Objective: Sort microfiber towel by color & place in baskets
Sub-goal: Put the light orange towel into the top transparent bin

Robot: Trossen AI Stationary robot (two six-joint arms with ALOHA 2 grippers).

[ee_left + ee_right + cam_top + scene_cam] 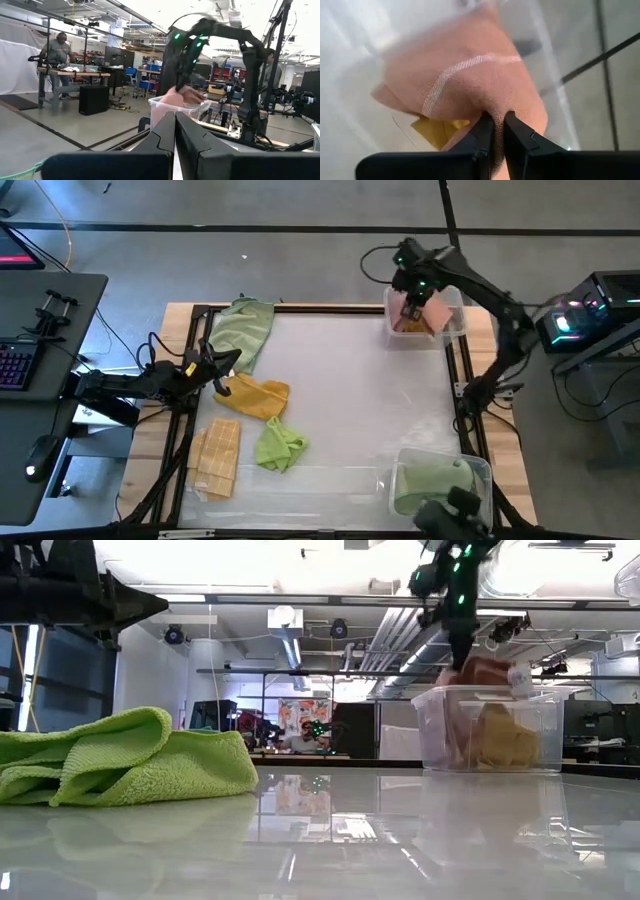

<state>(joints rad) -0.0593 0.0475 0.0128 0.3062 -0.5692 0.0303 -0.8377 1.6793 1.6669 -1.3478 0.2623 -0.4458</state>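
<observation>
My right gripper (412,298) is shut on a salmon-pink towel (470,75) over the far-right clear basket (457,308), whose wall (430,730) shows in the low view. A yellow towel (437,130) lies in that basket under the pink one. The near-right basket (482,470) holds a green towel (430,485). My left gripper (232,362) is shut and empty, hovering above the table's left side between a green towel (245,330) and a yellow towel (258,397). A tan towel (218,455) and a small green towel (280,445) lie flat near the left front. My right gripper pinches a bunched fold of the pink towel (495,107) between its two fingers, coming from above and pointing down. The towel hangs below the fingers into the far-right basket, its lower part (470,725) inside the walls and over the yellow towel.
A black frame (462,380) runs around the glossy white table top. The table's middle (360,400) has nothing on it. A desk with a keyboard (15,365) stands left of the table, and electronics (590,310) stand to its right. A person (57,47) is at a bench far behind.
</observation>
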